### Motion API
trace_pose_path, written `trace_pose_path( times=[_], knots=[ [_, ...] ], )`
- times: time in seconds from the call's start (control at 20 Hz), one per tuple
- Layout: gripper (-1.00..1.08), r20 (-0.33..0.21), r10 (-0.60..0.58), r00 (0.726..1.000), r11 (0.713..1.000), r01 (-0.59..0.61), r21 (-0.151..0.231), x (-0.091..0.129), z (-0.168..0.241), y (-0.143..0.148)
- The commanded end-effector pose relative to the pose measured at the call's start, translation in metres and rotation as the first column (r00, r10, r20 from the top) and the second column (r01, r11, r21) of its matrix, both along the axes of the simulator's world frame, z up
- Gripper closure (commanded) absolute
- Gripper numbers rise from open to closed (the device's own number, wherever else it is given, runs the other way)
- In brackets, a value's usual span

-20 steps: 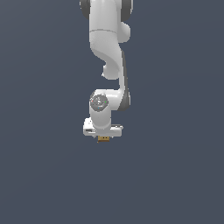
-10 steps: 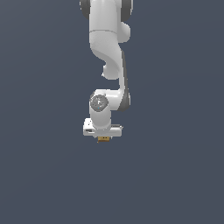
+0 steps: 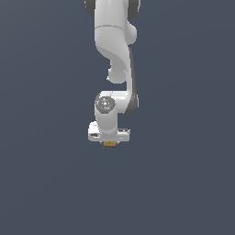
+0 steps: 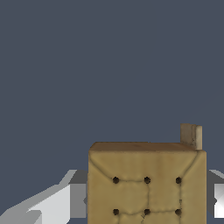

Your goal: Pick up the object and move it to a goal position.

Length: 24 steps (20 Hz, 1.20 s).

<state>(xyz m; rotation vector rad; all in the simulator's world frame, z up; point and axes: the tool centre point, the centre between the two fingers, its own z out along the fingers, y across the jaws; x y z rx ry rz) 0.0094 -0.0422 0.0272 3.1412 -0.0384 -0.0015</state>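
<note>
Gripper (image 3: 109, 141) points straight down, clamped on the cube (image 4: 146, 183) — the tan block sits between the fingers, just peeking below the white hand in the exterior view (image 3: 109, 144). No goal marker visible — carry direction unclear.

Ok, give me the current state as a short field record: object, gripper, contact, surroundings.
object: tan-brown cube with dark dots on one face, fills the lower part of the wrist view
gripper: white gripper, pointing down, fingers on either side of the cube
contact: cube sits between the fingers, appears held
exterior view: only a sliver of the cube shows under the gripper
surroundings: plain dark grey background, no goal marker visible
</note>
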Motion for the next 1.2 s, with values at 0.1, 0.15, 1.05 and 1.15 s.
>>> trace_pose_path(
  times=[0.1, 0.15, 1.05, 1.15],
  knots=[
    [1.08, 0.002, 0.001, 1.0, 1.0, -0.001, 0.0, 0.0, 0.026, 0.01],
    [1.08, 0.002, 0.001, 1.0, 1.0, -0.001, 0.0, 0.0, 0.034, 0.013],
    [1.08, 0.001, 0.0, 1.0, 1.0, 0.0, -0.001, 0.0, 0.207, 0.08],
    [1.08, 0.001, 0.0, 1.0, 1.0, 0.0, -0.001, 0.0, 0.219, 0.084]
  ],
)
